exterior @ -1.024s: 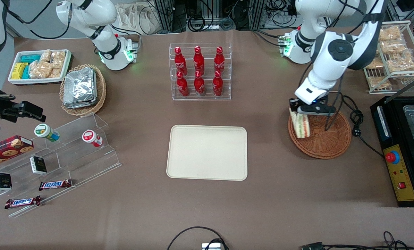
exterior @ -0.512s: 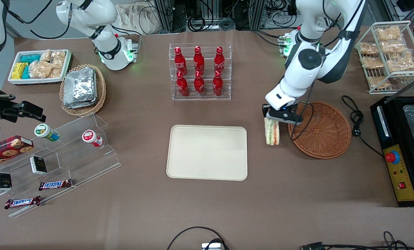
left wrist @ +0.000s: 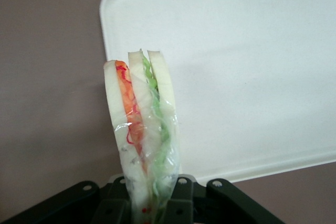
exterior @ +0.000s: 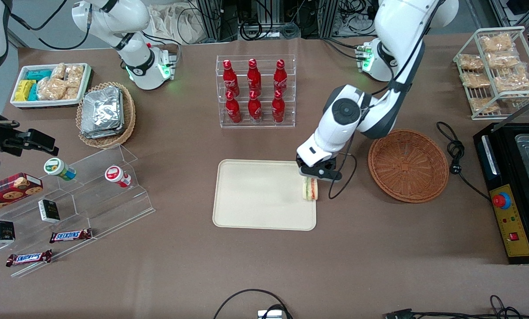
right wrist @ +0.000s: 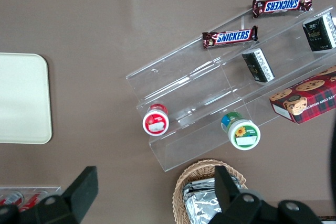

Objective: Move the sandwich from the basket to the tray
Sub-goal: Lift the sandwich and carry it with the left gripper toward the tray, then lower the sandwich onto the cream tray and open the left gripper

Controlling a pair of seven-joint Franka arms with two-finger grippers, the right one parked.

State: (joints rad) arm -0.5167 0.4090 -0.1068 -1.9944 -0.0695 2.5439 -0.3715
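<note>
The left arm's end effector (exterior: pixel 316 173) is positioned above the edge of the tray (exterior: pixel 255 199) that faces the basket (exterior: pixel 408 165). Its fingers are closed on the sandwich (exterior: pixel 310 189), gripping the wrapped wedge at one end. The sandwich hangs from the end effector with its free end pointing down toward the tray edge. In the left wrist view, the sandwich (left wrist: pixel 144 135) shows three pale bread slices with an orange-red layer and a green layer between them, under clear wrap, and the tray (left wrist: pixel 252 66) and the brown counter (left wrist: pixel 47 103) lie beneath it. Whether the sandwich touches the tray cannot be determined. The basket rests on the counter (exterior: pixel 264 266) toward the working arm's end, apart from the tray, and holds nothing.
</note>
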